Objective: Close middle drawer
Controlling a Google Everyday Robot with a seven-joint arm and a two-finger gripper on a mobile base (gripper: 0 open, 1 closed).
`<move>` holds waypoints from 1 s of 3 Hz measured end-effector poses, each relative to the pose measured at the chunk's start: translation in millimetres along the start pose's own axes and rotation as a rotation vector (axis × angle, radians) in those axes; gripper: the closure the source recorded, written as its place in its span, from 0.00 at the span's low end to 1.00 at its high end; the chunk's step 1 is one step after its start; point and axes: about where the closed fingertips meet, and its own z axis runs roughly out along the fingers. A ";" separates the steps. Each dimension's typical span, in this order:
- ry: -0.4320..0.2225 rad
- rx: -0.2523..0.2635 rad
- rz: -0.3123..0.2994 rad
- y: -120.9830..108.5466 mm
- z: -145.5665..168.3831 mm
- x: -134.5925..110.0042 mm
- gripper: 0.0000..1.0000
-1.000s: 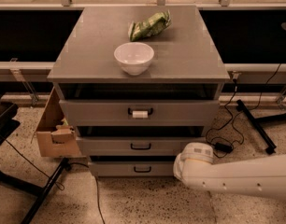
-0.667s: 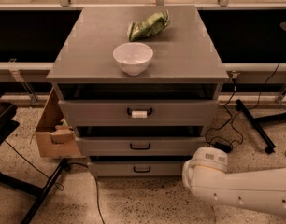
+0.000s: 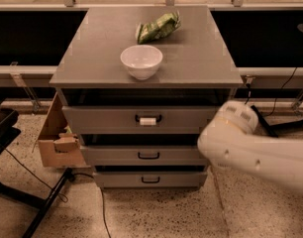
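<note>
Tabletop (image 3: 92, 48): the flat grey top of a three-drawer cabinet, seen from the front and above.
White bowl (image 3: 141, 61): upright on the tabletop, near the front edge and about midway along it.
Green bag (image 3: 158, 27): crumpled and lying toward the back edge, behind the bowl and apart from it.
Top drawer (image 3: 102, 119): just under the front edge, with a white tag (image 3: 147, 121) on its black handle.
Middle drawer (image 3: 112, 156): directly below the top drawer. Its plain black handle (image 3: 148, 155) is at the centre and a dark strip shows above its front. Its right end is hidden behind the arm.
Lowest drawer (image 3: 122, 179): the narrower front beneath it, close to the speckled floor (image 3: 156, 212).
Robot arm (image 3: 250, 152): a thick white segment below the front-right corner, reaching in from the right edge of the picture and overlapping the right ends of the upper two drawer fronts.
Gripper: hidden behind the arm, since only that arm segment shows. Its state cannot be told.
Cardboard box (image 3: 55, 133): open, against the cabinet's left side, below the front-left corner.
</note>
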 end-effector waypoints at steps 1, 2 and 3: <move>0.104 -0.070 0.157 -36.7 -9.4 25.9 1.00; 0.198 -0.162 0.351 -41.5 -25.6 76.8 1.00; 0.307 -0.256 0.571 -19.0 -70.5 129.3 1.00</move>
